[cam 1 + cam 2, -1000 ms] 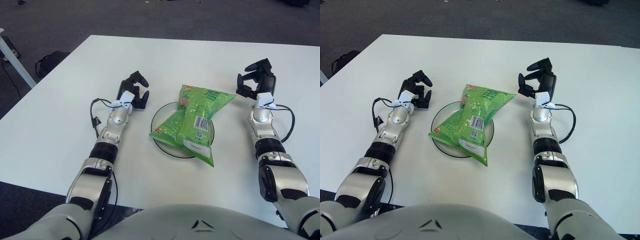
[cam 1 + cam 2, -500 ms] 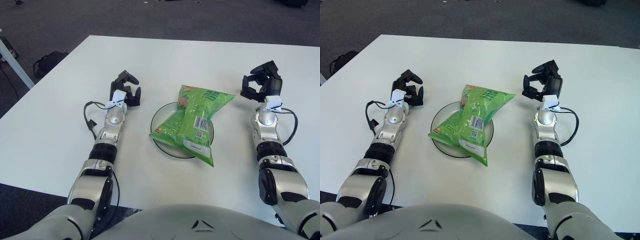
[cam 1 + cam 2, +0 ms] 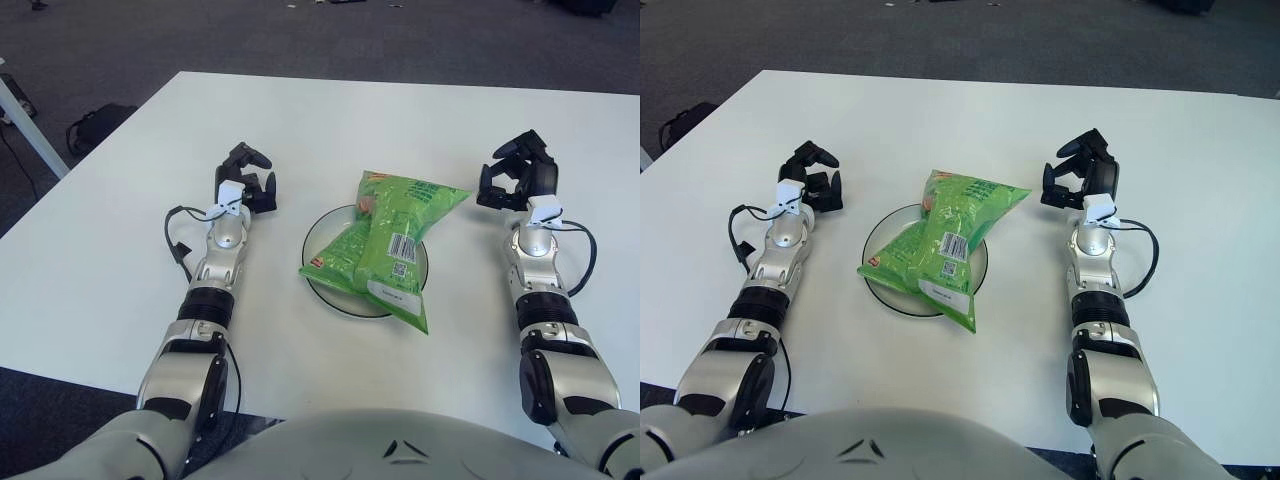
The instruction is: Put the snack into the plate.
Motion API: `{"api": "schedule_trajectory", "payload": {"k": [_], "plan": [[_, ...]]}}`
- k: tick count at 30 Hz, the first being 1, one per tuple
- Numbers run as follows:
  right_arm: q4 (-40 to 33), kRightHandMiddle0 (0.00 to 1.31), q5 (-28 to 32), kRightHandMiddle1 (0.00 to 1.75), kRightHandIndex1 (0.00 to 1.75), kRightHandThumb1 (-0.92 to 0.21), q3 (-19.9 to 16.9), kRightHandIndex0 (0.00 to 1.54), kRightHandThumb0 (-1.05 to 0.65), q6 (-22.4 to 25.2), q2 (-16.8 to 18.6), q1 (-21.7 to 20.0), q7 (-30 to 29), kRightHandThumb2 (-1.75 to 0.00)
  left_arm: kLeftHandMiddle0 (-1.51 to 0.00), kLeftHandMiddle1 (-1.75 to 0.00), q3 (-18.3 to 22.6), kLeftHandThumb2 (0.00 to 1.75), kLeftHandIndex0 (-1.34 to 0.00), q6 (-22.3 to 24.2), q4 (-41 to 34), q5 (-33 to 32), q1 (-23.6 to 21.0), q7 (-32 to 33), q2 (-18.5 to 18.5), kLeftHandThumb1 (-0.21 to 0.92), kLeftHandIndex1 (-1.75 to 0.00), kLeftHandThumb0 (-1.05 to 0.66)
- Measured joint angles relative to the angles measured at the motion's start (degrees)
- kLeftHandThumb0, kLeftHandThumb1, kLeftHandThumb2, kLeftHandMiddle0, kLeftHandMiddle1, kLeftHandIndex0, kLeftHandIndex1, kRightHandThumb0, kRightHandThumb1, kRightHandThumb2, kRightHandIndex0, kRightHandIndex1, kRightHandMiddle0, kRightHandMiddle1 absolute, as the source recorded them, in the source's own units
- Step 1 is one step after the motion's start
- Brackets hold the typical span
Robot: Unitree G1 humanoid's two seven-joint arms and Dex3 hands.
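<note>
Two green snack bags (image 3: 392, 235) lie stacked across a white plate with a dark rim (image 3: 325, 293) in the middle of the white table; their ends hang over the plate's edge. My left hand (image 3: 248, 178) is to the left of the plate, fingers loosely spread, holding nothing. To the right of the bags my right hand (image 3: 517, 175) is raised with its fingers relaxed and empty. Neither hand touches the bags.
The white table (image 3: 120, 240) reaches to a far edge with dark carpet beyond. A black bag (image 3: 98, 124) lies on the floor at the left, beside a white table leg (image 3: 30, 125). Cables run along both forearms.
My left hand has drawn back to the left, away from the plate. The right hand shifted slightly right and then settled. The bags and plate have not moved.
</note>
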Motion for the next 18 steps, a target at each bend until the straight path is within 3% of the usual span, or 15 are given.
{"api": "schedule_trajectory", "payload": {"k": [10,18], "plan": [[-4.93,0.56,4.48,1.75,1.54,-0.10,-1.57,0.85,-0.01,10.37,0.84,2.61,3.13,-1.51,-1.27,-1.75,0.21,1.39,-0.66,-1.53,0.80,-0.81,-0.32,-0.15,-0.05,0.25,-1.75,-0.50],[-8.58,0.56,6.84,1.75,1.48,-0.09,-2.21,0.89,-0.01,14.94,1.42,4.42,5.37,-1.50,-1.26,-1.75,0.47,1.37,-0.65,-2.61,1.56,-1.16,-0.65,-0.19,-0.16,0.27,-1.75,-0.50]]}}
